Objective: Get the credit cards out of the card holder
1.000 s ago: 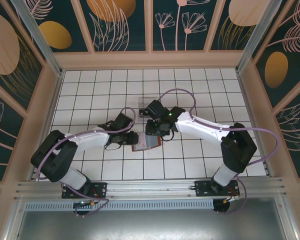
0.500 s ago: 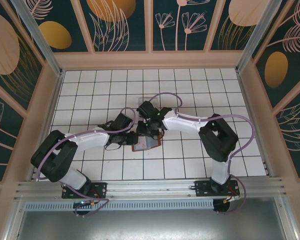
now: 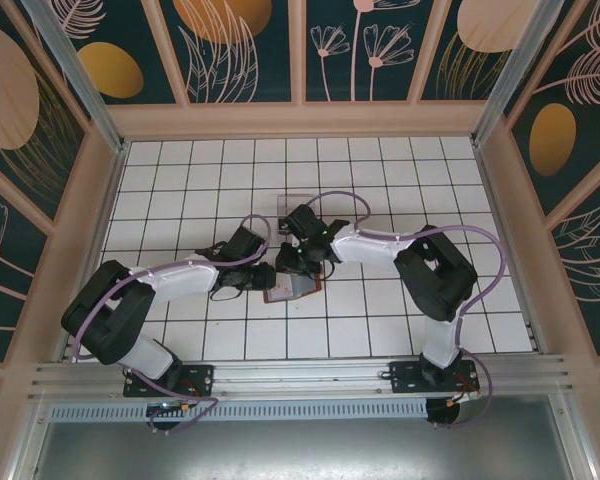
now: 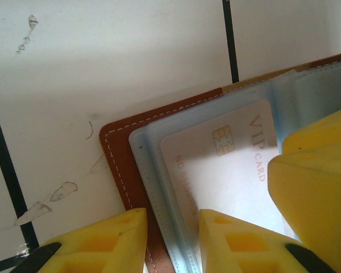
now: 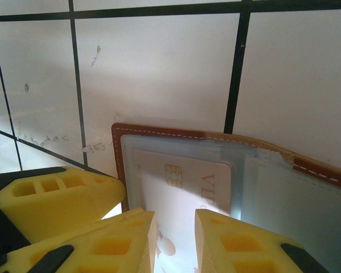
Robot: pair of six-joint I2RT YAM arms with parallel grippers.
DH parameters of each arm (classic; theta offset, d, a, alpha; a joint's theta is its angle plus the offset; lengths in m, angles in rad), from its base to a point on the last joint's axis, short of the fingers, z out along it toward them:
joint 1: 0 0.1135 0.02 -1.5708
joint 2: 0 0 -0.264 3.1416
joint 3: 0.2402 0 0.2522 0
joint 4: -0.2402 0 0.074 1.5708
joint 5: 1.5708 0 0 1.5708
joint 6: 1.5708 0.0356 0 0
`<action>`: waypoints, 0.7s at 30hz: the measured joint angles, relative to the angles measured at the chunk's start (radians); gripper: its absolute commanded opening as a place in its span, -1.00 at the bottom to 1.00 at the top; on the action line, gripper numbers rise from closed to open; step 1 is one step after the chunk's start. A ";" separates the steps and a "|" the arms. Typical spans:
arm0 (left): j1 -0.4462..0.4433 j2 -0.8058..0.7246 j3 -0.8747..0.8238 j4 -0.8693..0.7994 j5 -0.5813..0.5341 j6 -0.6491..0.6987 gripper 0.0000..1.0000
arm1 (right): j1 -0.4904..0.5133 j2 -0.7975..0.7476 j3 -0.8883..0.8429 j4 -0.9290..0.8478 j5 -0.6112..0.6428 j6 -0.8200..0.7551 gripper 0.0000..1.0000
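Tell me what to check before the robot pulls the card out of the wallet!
1. Reddish-brown leather card holder lying open: ok.
2. White VIP card with gold chip out of the holder: not ok, tucked inside.
3. Right gripper lined up over the card: ok.
4. Card pinched: not ok, the jaws stand apart.
5. Left gripper over the holder's edge: ok.
6. Holder pressed down firmly: cannot tell.

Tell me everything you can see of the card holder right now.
The card holder is a reddish-brown, leather-looking wallet with pale stitching along its rim and grey-blue translucent sleeves inside. It lies open and flat on the white tiled table. A pale card with a gold chip sits in one sleeve. The left gripper straddles the holder's edge. The right gripper stands over the card, and whether it touches is unclear.
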 measured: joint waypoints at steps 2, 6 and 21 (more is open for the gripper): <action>0.000 0.000 0.000 0.000 -0.002 0.000 -0.40 | -0.001 0.000 -0.005 0.005 0.000 0.002 -0.44; 0.000 0.000 0.000 0.000 -0.002 0.000 -0.39 | -0.001 0.000 -0.017 0.009 0.001 0.002 -0.43; 0.000 0.000 0.000 -0.004 -0.013 -0.004 -0.29 | -0.001 0.008 -0.037 0.023 -0.006 0.002 -0.36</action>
